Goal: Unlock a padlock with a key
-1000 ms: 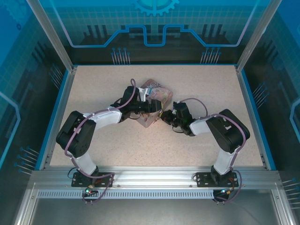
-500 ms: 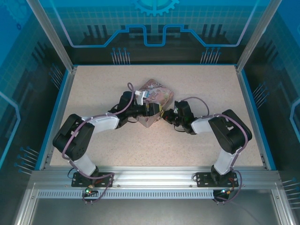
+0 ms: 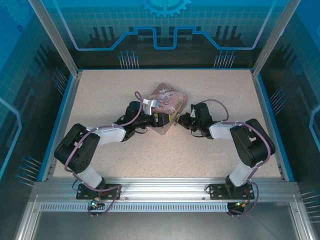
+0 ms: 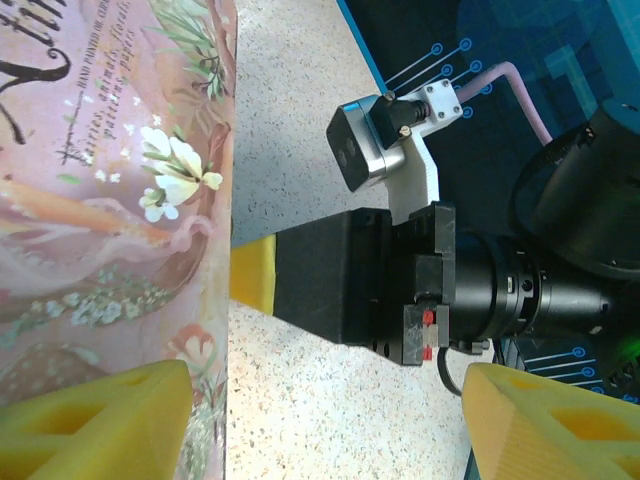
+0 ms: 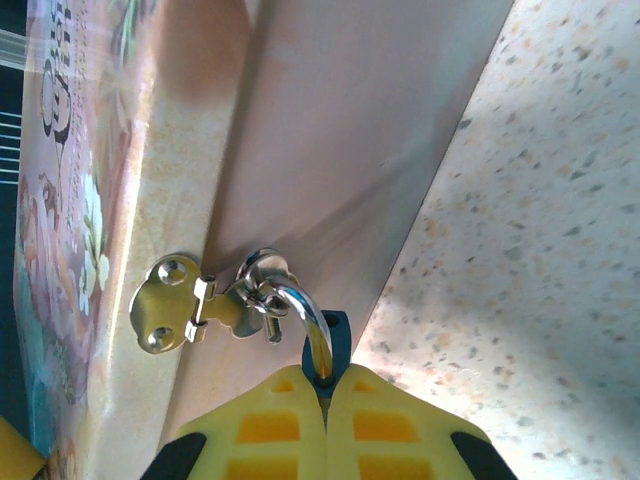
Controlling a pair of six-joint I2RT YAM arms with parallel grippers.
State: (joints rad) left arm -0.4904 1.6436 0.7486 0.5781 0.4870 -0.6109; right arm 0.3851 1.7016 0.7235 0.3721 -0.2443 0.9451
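The pink illustrated tin [image 3: 167,101] lies mid-table with both grippers at its near corner. In the right wrist view the padlock's shiny shackle [image 5: 302,308] hangs through the tin's metal hasp [image 5: 172,305]; its dark blue body shows between my fingertips. My right gripper [image 5: 325,378] is shut on the padlock, whose dark blue body [image 5: 338,338] pokes out between the yellow fingertips just behind the shackle. My left gripper [image 4: 330,430] stands open beside the tin [image 4: 110,200]. One yellow finger [image 4: 90,420] overlaps the tin's lid and the other [image 4: 555,420] is far off over the table.
The right arm's black gripper body [image 4: 350,280] and wrist camera [image 4: 375,150] sit close in front of the left gripper. Blue frame walls [image 3: 67,110] border the speckled table [image 3: 150,155] at the back, left and right. Both arms [image 3: 107,132] [image 3: 230,131] reach inward toward the middle.
The right gripper has moved toward the back and its elbow swung right. The tin has shifted slightly right and back with it. The left arm has shifted only slightly.
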